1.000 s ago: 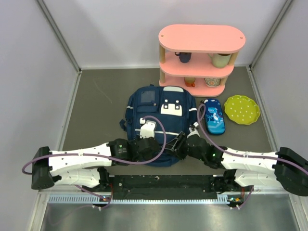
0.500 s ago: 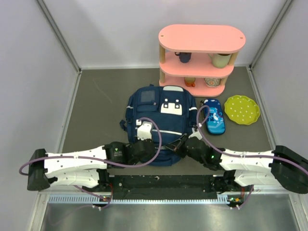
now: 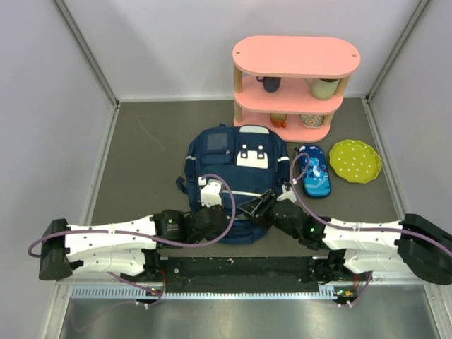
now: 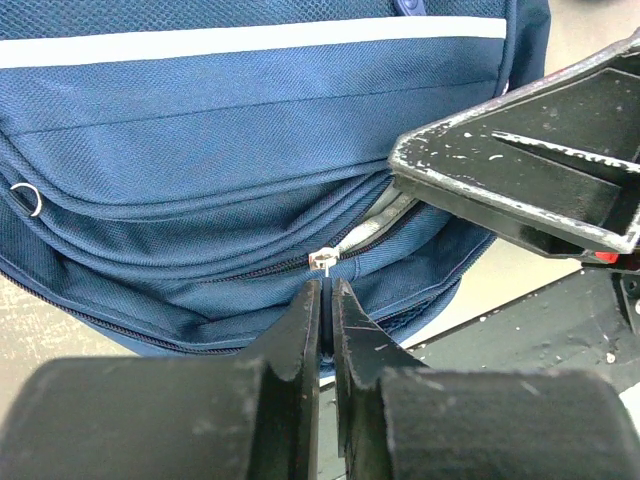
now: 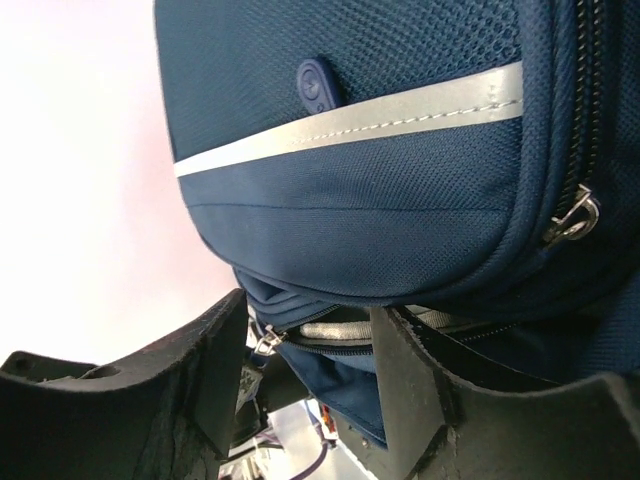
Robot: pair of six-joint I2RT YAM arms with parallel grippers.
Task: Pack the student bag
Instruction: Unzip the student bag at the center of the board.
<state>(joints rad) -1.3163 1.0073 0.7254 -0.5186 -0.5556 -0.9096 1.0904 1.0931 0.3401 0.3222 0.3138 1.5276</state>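
The bag [image 3: 236, 176] lies flat in the middle of the table [image 3: 141, 155], its white patches toward 12 o'clock and its near edge at 6 o'clock, where both arms meet it. The left gripper [image 4: 325, 290] is at the bag's 7 o'clock corner with its jaws pressed together. Its tips sit just below the silver zip slider [image 4: 322, 260], and I cannot tell whether the pull tab is pinched between them. The zip gapes a little at 2 o'clock of the slider, showing grey lining [image 4: 385, 215]. The right gripper [image 5: 305, 330] comes in at the bag's 5 o'clock corner with its jaws standing apart. The bag's zip edge lies in the gap between its fingers [image 5: 205, 375], and nothing is clamped. A white stripe [image 5: 350, 125] runs across the fabric above it. A pink shelf [image 3: 296, 56] holding cups stands at 1 o'clock of the bag. A blue case [image 3: 314, 171] lies just beside the bag at 3 o'clock, and a green plate [image 3: 354, 160] lies beyond the case, also at 3 o'clock.
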